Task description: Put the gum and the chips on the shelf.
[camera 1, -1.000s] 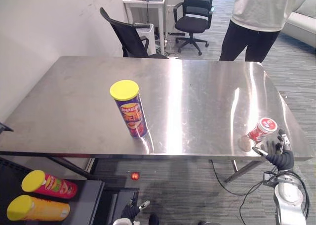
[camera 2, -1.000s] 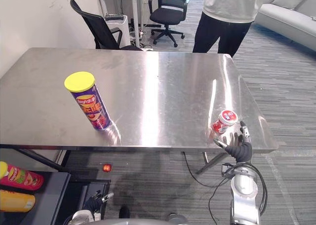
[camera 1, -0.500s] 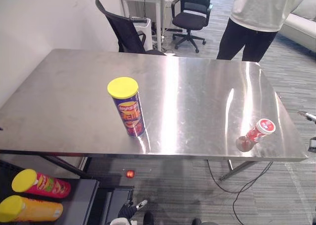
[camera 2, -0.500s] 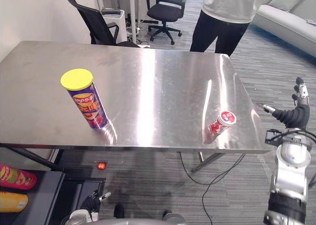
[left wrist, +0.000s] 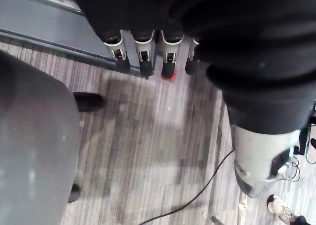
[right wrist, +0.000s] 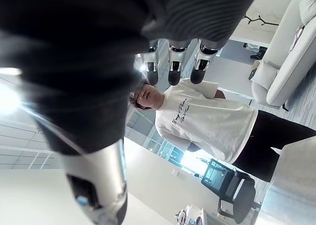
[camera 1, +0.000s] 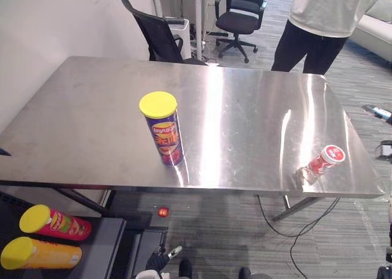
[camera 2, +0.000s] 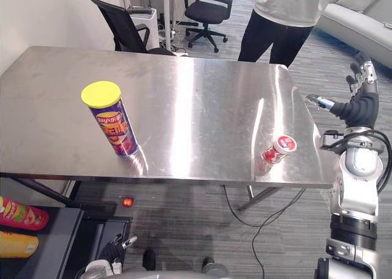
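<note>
The change is in the right robot hand [camera 2: 359, 105]. A second ago it was low at the counter's [camera 1: 245, 120] near right corner, just beside the gum [camera 1: 323, 161]. Half a second ago it had pulled away past the counter's right edge, and now it is raised higher off that edge, well apart from the gum. Its own wrist view shows its fingers [right wrist: 173, 69] relaxed and spread with nothing between them, so it came away without the gum. The gum has stayed near the counter's near right corner, its red-and-white lid angled up toward the right edge; whether it is lying or leaning cannot be told. The purple chips can [camera 1: 164, 135] with the yellow lid has not moved either, and stands upright toward the counter's near left. The small shifts in the picture look like the camera moving, not the things. The left robot hand [left wrist: 143, 50] hangs below the counter's near edge, fingers loose and empty, pointing at the floor. The shelf [camera 1: 103, 253] sits below the counter's near left corner, with a red can [camera 1: 56, 224] and an orange can [camera 1: 41, 255] lying on it. A person [camera 1: 318, 22] stands beyond the counter's far right. By this reading neither item has been taken yet, and the gum will likely need a fresh approach.
</note>
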Robot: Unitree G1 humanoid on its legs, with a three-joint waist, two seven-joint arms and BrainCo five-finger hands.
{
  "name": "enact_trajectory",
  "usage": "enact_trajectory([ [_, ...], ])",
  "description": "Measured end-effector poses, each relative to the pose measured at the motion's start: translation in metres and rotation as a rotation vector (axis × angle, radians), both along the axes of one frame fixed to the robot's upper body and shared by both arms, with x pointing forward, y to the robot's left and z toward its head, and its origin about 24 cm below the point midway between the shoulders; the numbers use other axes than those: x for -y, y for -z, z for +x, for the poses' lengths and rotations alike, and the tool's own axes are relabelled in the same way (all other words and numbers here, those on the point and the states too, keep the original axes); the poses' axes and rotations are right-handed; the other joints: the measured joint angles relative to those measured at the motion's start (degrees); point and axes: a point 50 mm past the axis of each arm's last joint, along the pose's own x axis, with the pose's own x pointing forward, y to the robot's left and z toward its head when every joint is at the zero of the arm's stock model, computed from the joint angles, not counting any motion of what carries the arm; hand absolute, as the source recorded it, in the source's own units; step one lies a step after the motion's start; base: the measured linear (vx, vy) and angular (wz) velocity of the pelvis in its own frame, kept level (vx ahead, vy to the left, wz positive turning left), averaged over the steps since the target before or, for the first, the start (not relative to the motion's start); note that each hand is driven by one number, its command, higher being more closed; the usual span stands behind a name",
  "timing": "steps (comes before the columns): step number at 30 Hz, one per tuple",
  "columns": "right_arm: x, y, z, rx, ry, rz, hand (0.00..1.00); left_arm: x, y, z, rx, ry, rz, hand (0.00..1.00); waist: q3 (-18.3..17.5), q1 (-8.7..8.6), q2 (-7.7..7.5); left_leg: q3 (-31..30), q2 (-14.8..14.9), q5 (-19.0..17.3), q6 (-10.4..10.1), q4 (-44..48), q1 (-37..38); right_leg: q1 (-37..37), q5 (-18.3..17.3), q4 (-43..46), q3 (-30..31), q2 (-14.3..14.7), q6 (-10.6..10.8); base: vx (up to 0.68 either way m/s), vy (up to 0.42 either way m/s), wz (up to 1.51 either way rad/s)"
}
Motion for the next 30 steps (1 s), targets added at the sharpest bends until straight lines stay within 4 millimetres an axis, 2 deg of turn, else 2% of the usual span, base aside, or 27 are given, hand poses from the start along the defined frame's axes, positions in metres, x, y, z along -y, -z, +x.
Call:
enact_trajectory([
  [10,0.000,0.011,-0.007,-0.061,-0.015,-0.015,0.00,-0.002,0.000,0.000,0.003,-0.023,-0.002,0.00,-0.06,-0.04,-0.12,-0.45,-0.10,0.57,0.08,0.01,-0.87,-0.13,-0.02,-0.51,-0.85,0.00,0.04,-0.04,-0.009,0.05],
  [16,0.007,0.031,-0.014,-0.109,0.035,0.067,0.00,-0.003,-0.001,-0.001,0.005,-0.029,0.000,0.00,-0.13,-0.08,-0.21,-0.59,-0.09,0.70,-0.03,0.03,-1.08,0.06,0.08,-0.88,-1.42,0.06,0.12,0.02,-0.008,0.03],
  [30,0.006,0.067,-0.016,-0.232,0.065,0.139,0.00,-0.003,-0.001,-0.001,0.008,-0.028,0.000,0.00,-0.16,0.18,-0.15,-0.51,-0.05,0.68,-0.06,0.01,-1.28,-0.71,0.05,-0.40,-1.25,0.02,0.11,-0.03,-0.004,0.00],
])
